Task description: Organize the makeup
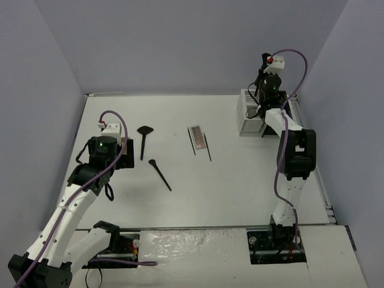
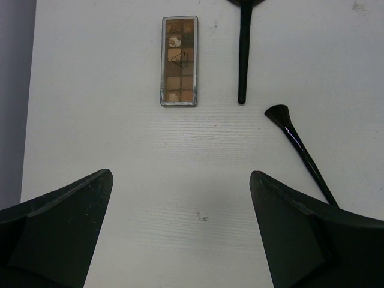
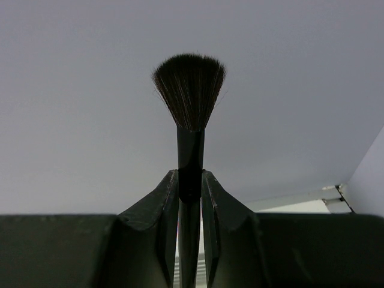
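Brush point(image 3: 189, 114) pinched upright in my right gripper point(image 3: 189, 175), bristles up, over organizer point(image 1: 247, 114). Left gripper point(image 2: 181, 175) spread wide above table point(image 1: 240, 192); palette point(image 2: 179, 61) ahead, second brush point(image 2: 242, 54) beside it.

Glossy-handled brush point(image 3: 190, 144) (soft bristles)

Black fan brush point(image 1: 144, 135), angled brush point(image 1: 160, 174), palette point(image 1: 195, 139) at centre, white organizer point(image 1: 248, 114) far right beneath raised right arm point(image 1: 282, 123)

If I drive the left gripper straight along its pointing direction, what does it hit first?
The left gripper would probably meet bare table first, short of the palette; depth is unclear.
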